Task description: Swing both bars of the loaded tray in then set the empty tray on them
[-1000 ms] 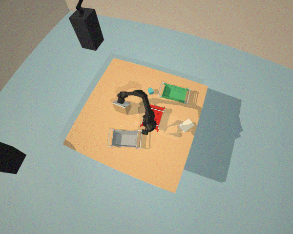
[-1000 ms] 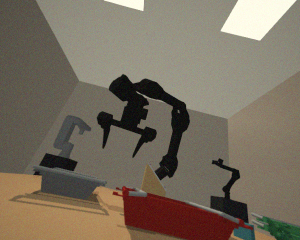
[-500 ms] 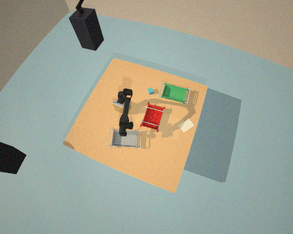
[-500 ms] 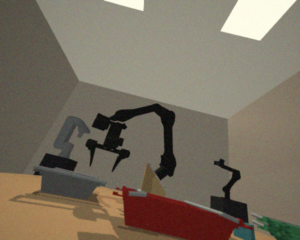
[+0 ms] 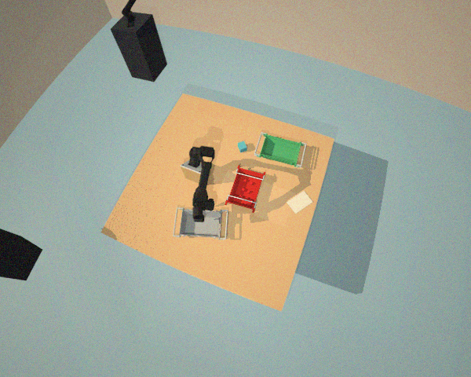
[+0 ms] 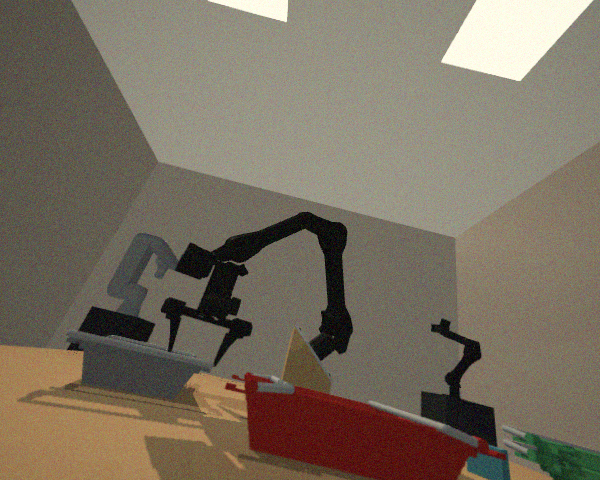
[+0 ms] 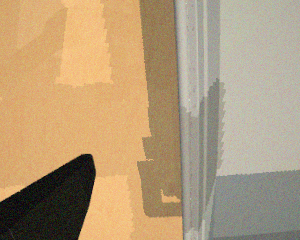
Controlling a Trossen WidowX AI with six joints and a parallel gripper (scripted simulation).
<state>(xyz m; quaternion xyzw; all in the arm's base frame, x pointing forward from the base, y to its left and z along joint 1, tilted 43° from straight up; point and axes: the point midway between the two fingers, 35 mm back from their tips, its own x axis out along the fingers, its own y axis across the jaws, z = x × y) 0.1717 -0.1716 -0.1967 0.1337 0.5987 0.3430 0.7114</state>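
Observation:
The loaded red tray (image 5: 246,187) (image 6: 352,434) stands mid-table with small red blocks inside. Its two white wire bars (image 5: 250,174) (image 5: 240,199) lie across its top. The empty grey tray (image 5: 211,228) (image 6: 129,369) (image 7: 264,60) lies to its left, its own bars out over its ends. My gripper (image 5: 198,217) (image 6: 194,353) (image 7: 198,158) is open and empty. It hangs low over the grey tray and straddles one wall (image 7: 193,94), with one finger outside and one inside.
A green tray (image 5: 280,150) (image 6: 564,459) stands at the back right, a small cyan block (image 5: 242,146) (image 6: 489,467) beside it. A cream slab (image 5: 300,201) (image 6: 303,364) lies right of the red tray. Black boxes (image 5: 138,44) (image 5: 6,253) stand off the table.

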